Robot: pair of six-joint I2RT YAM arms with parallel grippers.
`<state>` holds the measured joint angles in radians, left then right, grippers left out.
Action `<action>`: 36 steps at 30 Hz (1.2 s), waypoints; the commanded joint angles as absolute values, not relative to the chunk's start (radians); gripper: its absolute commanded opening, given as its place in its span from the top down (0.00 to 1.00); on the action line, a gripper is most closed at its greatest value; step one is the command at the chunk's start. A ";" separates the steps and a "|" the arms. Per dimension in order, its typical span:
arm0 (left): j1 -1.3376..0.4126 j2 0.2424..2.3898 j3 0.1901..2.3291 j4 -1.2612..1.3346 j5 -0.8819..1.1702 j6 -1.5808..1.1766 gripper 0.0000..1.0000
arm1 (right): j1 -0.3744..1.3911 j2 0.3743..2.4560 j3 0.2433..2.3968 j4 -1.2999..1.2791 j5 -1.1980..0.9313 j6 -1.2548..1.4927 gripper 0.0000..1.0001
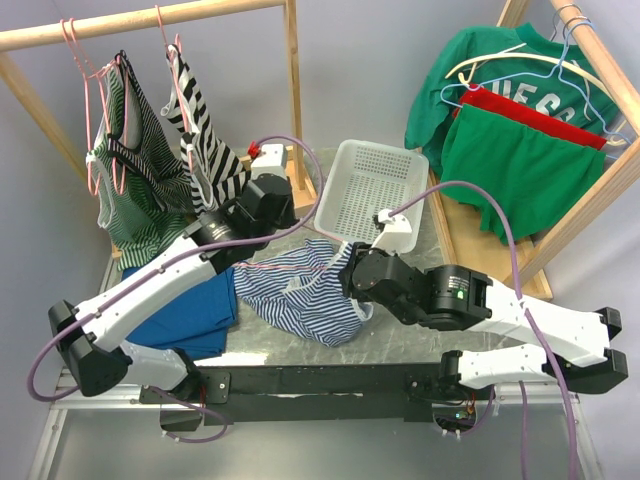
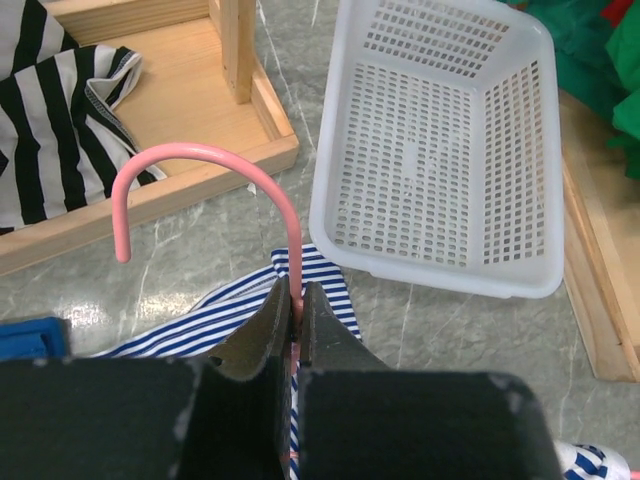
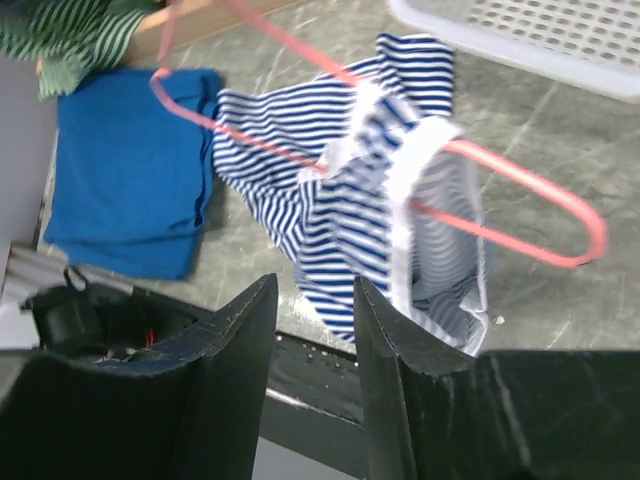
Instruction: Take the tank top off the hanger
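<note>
- Green sweatshirt [image 1: 470, 55] on the right-hand rack, top view: white block capitals across the chest. Only a fragment shows, roughly "UES"; the letters after it are uncertain.
- The rest of that word is covered by the white hanger [image 1: 497, 62] and the red garment [image 1: 530, 115].
- Right arm [image 1: 520, 305]: small round mark on the dark joint housing, too small to read.
- Both wrist views: nothing legible.

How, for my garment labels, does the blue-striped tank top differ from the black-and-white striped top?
The blue-striped tank top has thin blue lines; the black-and-white striped top has broad black bands. The blue-striped tank top's pink hanger is pinched in the left gripper; the black-and-white striped top hangs from the wooden rail. Both are striped.
</note>
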<state>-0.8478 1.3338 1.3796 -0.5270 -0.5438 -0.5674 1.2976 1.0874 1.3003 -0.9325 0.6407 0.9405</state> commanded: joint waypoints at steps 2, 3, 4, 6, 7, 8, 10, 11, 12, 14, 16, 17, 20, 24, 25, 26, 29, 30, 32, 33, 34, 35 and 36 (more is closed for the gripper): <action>-0.853 1.253 1.396 -0.523 -0.558 -0.597 0.99 | 1.273 1.072 1.272 -0.950 0.732 1.049 0.55; -0.854 1.249 1.387 -0.523 -0.554 -0.598 0.99 | 1.273 1.063 1.249 -0.939 0.732 1.051 0.53; -0.854 1.240 1.382 -0.520 -0.546 -0.600 0.99 | 1.266 1.060 1.240 -0.927 0.724 1.046 0.52; -0.853 1.232 1.367 -0.514 -0.532 -0.604 0.99 | 1.255 1.046 1.212 -0.881 0.710 1.023 0.52; -0.854 1.224 1.361 -0.512 -0.526 -0.604 0.99 | 1.246 1.042 1.207 -0.868 0.704 1.017 0.51; -0.854 1.223 1.356 -0.505 -0.517 -0.606 0.99 | 1.243 1.039 1.203 -0.844 0.704 0.999 0.51; -0.854 1.216 1.344 -0.503 -0.506 -0.607 0.99 | 1.235 1.029 1.190 -0.816 0.706 0.980 0.51; -0.853 1.213 1.339 -0.499 -0.497 -0.607 0.99 | 1.229 1.025 1.190 -0.798 0.707 0.954 0.50; -0.853 1.213 1.335 -0.499 -0.492 -0.609 0.99 | 1.227 1.023 1.189 -0.789 0.715 0.944 0.49; -0.854 1.209 1.332 -0.495 -0.486 -0.612 0.99 | 1.220 1.012 1.189 -0.753 0.709 0.907 0.49; -0.854 1.206 1.324 -0.491 -0.482 -0.612 0.99 | 1.204 1.009 1.183 -0.733 0.680 0.890 0.49; -0.854 1.200 1.321 -0.486 -0.480 -0.612 0.99 | 1.197 1.012 1.183 -0.724 0.663 0.882 0.50; -0.854 1.195 1.318 -0.483 -0.479 -0.611 0.99 | 1.189 1.026 1.174 -0.698 0.637 0.874 0.51; -0.854 1.193 1.316 -0.480 -0.463 -0.609 0.99 | 1.161 1.052 1.163 -0.693 0.604 0.880 0.51; -0.854 1.189 1.316 -0.480 -0.460 -0.609 0.99 | 1.158 1.058 1.164 -0.701 0.601 0.884 0.53; -0.854 1.189 1.315 -0.482 -0.460 -0.609 0.99 | 1.158 1.063 1.164 -0.695 0.597 0.881 0.56; -0.854 1.181 1.309 -0.476 -0.460 -0.607 0.99 | 1.155 1.060 1.158 -0.675 0.586 0.871 0.81; -0.854 1.180 1.304 -0.474 -0.460 -0.606 0.99 | 1.155 1.058 1.154 -0.670 0.584 0.870 0.90; -0.854 1.180 1.302 -0.482 -0.475 -0.606 0.99 | 1.157 1.039 1.154 -0.667 0.578 0.867 1.00; -0.854 1.183 1.299 -0.485 -0.483 -0.598 0.99 | 1.157 1.026 1.154 -0.667 0.578 0.864 1.00; -0.853 1.187 1.298 -0.492 -0.489 -0.598 0.99 | 1.158 1.014 1.154 -0.669 0.571 0.867 1.00; -0.853 1.190 1.293 -0.508 -0.523 -0.594 0.99 | 1.158 0.981 1.146 -0.672 0.569 0.868 1.00; -0.853 1.190 1.289 -0.512 -0.538 -0.589 0.99 | 1.157 0.960 1.141 -0.676 0.571 0.874 1.00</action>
